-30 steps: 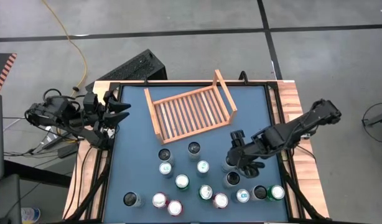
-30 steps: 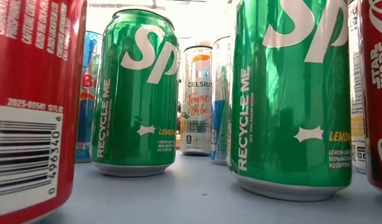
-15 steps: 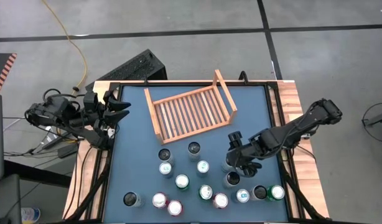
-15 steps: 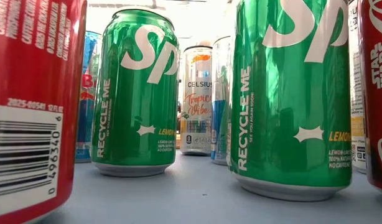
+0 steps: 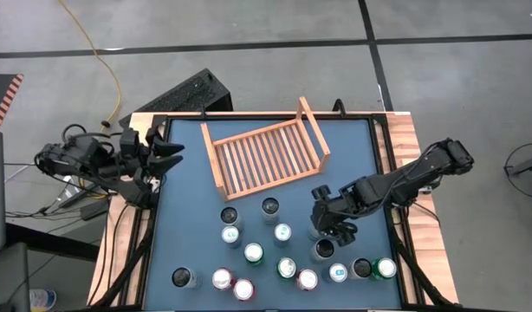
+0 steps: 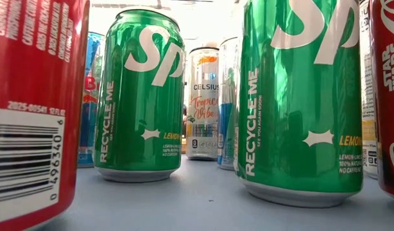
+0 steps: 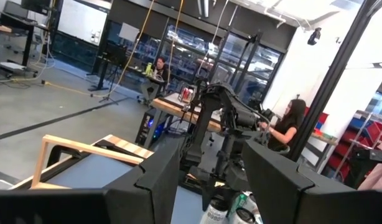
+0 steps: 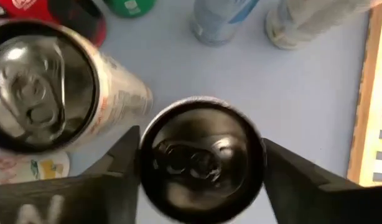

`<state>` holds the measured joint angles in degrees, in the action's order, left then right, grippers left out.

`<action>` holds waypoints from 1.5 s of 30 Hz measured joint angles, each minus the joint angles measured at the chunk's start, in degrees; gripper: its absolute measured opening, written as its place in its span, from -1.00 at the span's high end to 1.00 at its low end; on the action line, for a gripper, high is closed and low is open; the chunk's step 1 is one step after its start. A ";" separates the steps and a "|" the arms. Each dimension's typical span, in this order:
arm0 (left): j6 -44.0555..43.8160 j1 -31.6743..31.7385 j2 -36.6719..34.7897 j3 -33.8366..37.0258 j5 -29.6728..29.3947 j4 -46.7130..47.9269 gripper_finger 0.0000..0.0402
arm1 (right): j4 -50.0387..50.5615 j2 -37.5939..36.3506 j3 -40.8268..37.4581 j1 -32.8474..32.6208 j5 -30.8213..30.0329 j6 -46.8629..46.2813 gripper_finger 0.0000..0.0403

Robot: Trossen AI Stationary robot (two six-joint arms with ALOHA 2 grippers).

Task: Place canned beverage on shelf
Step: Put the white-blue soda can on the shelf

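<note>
Your right gripper (image 8: 200, 163) has just drawn its fingers in around the dark-topped can (image 8: 201, 158). In the right wrist view one finger (image 8: 125, 155) sits against one side of the can and the other against the opposite side, with no visible gap, so it looks like a grip forming or just made. Whether it is firm enough to lift, you can't tell yet. Over the last second the right arm has also come down a little, with hardly any sideways movement, so the gripper (image 5: 328, 211) now sits lower over that can.

That means the pick is nearly settled and the carry comes next. A silver-topped can (image 8: 41, 87) stands just beside the held one, on the side away from the shelf, so lift straight up before you travel.

The shelf lies empty, with its open slats near the gripper and one raised side board facing it. The remaining cans (image 5: 282, 232) stand scattered on the side of the table farther from the shelf.

Your left gripper (image 5: 166, 149) waits, part open and holding nothing, at the table edge beside the shelf's other end.
</note>
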<state>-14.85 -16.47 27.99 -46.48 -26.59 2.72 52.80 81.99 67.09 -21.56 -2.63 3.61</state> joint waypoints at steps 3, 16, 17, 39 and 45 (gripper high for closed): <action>0.00 0.00 0.44 0.00 -0.24 0.00 0.18 | -0.06 -0.17 0.09 0.36 -0.11 -0.25 0.14; -1.39 0.00 1.27 0.02 -1.07 0.04 0.18 | 0.85 -0.30 4.02 5.32 1.46 -4.68 0.30; -1.84 0.00 1.27 0.02 -1.09 0.04 0.18 | 1.00 -0.30 4.83 5.86 1.46 -5.01 0.30; -2.58 0.00 1.27 0.02 -1.05 0.70 0.18 | 11.30 -0.31 23.56 27.13 0.10 -1.35 0.30; -2.25 0.00 1.27 0.02 -2.89 0.94 0.18 | 4.97 -0.17 24.41 36.01 -3.28 7.23 0.30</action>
<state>-17.10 -16.47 29.26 -46.46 -29.48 3.66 57.77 81.82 91.50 14.45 -5.92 10.84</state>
